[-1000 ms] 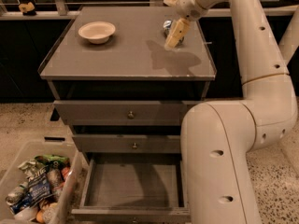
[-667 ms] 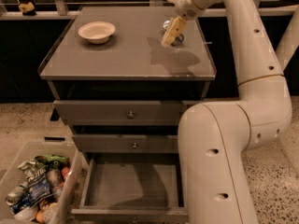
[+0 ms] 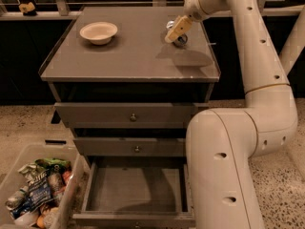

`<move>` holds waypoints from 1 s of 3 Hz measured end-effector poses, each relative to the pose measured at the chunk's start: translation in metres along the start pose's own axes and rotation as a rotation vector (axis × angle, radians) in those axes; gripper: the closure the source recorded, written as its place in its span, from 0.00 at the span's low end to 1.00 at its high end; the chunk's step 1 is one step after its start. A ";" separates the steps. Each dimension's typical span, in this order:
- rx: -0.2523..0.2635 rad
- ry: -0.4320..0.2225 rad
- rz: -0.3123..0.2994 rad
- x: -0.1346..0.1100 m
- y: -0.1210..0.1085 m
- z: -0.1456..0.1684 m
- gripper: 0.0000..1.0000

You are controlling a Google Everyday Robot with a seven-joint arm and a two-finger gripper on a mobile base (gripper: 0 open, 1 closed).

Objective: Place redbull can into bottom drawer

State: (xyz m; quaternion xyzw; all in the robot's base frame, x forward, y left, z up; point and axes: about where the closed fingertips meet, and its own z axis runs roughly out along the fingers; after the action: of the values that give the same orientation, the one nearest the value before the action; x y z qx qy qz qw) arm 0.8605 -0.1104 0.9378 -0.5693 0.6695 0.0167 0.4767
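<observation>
Claw (image 3: pixel 177 29): seen over the back right part of the surface (image 3: pixel 128 56), at the end of the cream arm (image 3: pixel 252 56), which reaches in from the right.
Claw state: open; it is seen partly covering the can, and is not gripping it.
Can (image 3: pixel 180 39): small silver and blue can, found on the surface near the back right corner, directly behind and below the claw in this view; only its lower part and a bit of its shiny top are seen.
Bottom drawer (image 3: pixel 136 190): pulled out at the foot of the cabinet, with a plain grey floor and low side walls; it is well below the can.
Upper drawers: the top front (image 3: pixel 126 116) and the middle front (image 3: pixel 128 147) are shut, each fitted with a round knob.
Bowl (image 3: pixel 98 32): round cream bowl, set upright on the back left part of the surface, well apart from the can.
Bin (image 3: pixel 71 185): clear tub placed on the floor left of the open drawer, filled with colourful packets (image 3: pixel 40 190).
Floor (image 3: pixel 281 190): speckled, seen right of the arm.
</observation>
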 end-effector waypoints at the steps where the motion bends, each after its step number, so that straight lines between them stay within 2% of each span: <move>1: 0.003 -0.001 0.004 0.000 -0.001 0.001 0.00; 2: -0.003 0.021 0.001 0.005 0.002 0.010 0.00; 3: 0.002 0.078 0.023 0.027 0.005 0.038 0.00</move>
State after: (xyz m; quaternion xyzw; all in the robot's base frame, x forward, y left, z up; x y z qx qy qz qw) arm 0.8829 -0.1079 0.8969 -0.5615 0.6940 -0.0008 0.4506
